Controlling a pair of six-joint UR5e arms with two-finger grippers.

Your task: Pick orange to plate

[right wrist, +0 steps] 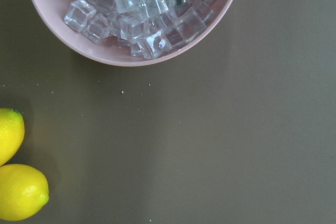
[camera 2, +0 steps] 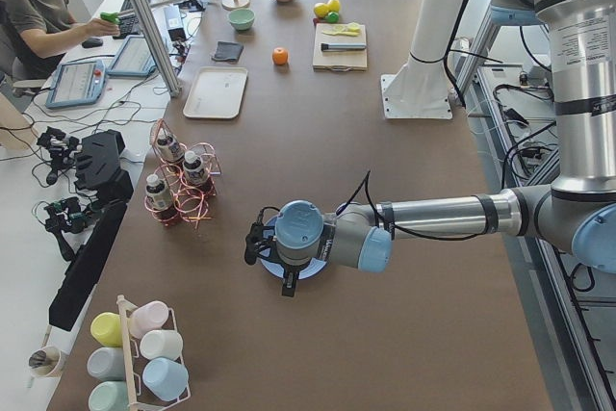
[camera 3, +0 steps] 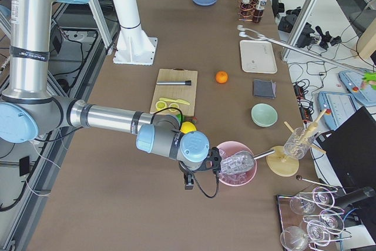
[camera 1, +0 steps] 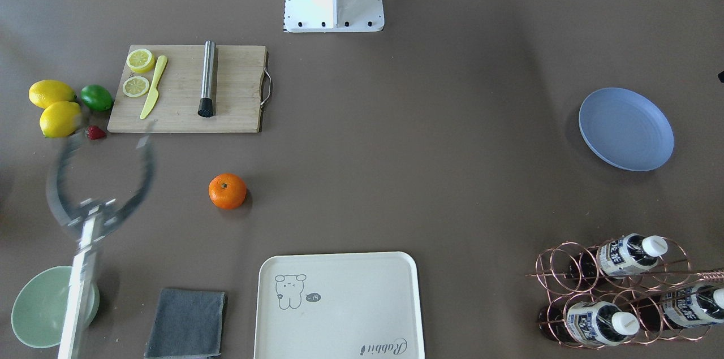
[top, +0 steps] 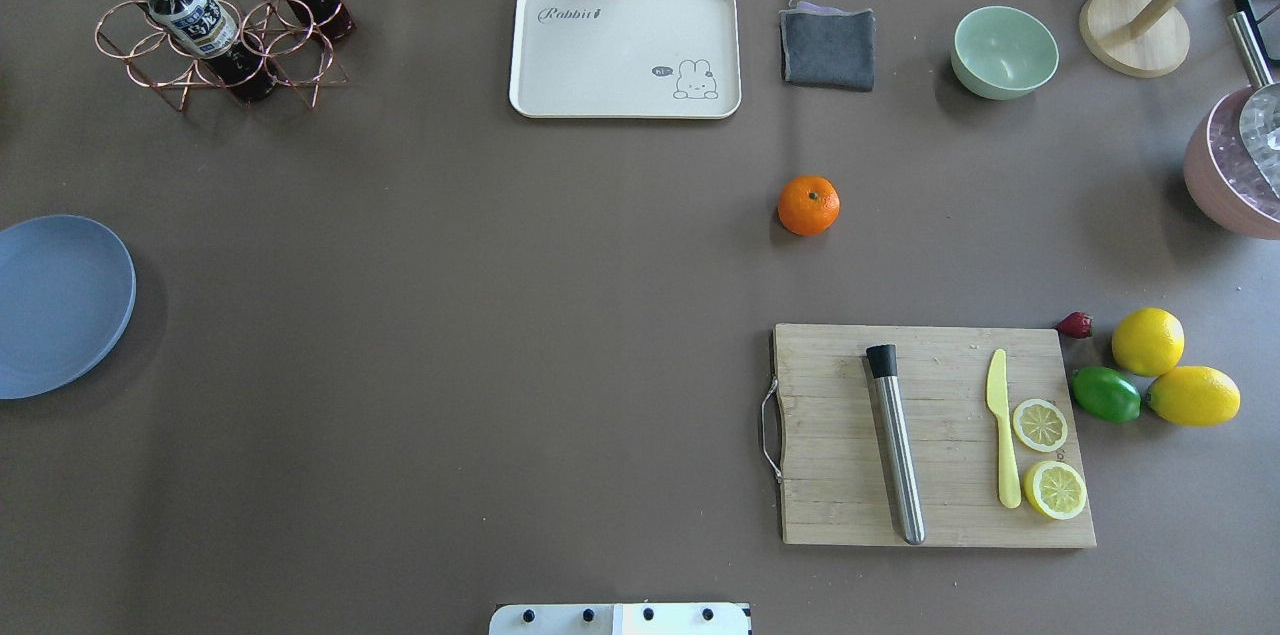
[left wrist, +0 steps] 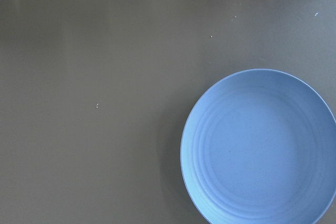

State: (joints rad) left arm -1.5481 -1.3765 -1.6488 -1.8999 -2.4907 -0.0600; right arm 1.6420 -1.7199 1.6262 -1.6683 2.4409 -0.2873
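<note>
Two grippers, neither readable as open or closed from the side views. Left gripper above the smooth, shallow-rimmed blue plate; well to its right, round orange alone on the matte brown table, untouched; further right, right gripper near glossy lemons and a pink bowl of ice cubes. Looks like the opening step, calling next for a right-arm reach over the fruit.

Glossy dimpled orange, smooth matt plate, wooden cutting board.

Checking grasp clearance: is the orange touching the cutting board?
Apart. The overhead exterior view shows a strip of bare brown table between the orange and the wooden cutting board.
</note>
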